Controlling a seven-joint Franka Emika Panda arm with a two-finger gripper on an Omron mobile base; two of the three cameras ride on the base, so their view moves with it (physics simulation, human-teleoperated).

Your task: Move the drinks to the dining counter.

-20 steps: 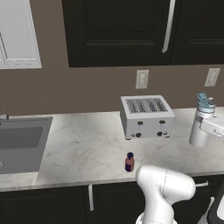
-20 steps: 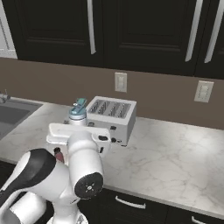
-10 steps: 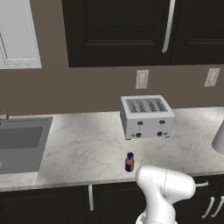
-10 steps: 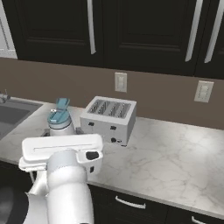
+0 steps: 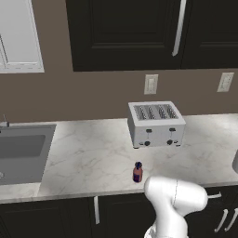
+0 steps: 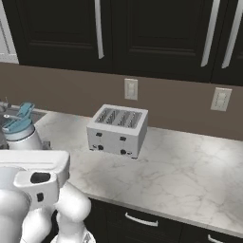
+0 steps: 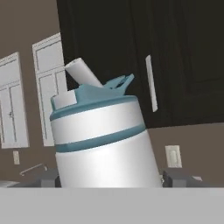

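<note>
My gripper (image 7: 109, 179) is shut on the slim white-grey bottle (image 7: 103, 144) with the light-blue spout lid. It is held upright, with a dark fingertip (image 7: 47, 178) on each side of its middle. The same bottle (image 6: 19, 130) stands above my white hand at the left of the right base view, lifted off the worktop. A tiny purple-red bottle (image 5: 137, 172) with a dark cap stands near the front edge of the marble worktop (image 5: 93, 153), in front of the toaster. The dining counter is out of view.
A white toaster (image 5: 155, 123) sits at the back of the worktop under a wall socket (image 5: 150, 84). A sink (image 5: 21, 148) is let into the worktop at the left. Dark upper cabinets (image 6: 142, 33) hang above, and dark drawers run below the front edge.
The arm has swung with the white-grey bottle. It left the left base view past the right edge and moved from the middle to the far left of the right base view. The base stayed put.
</note>
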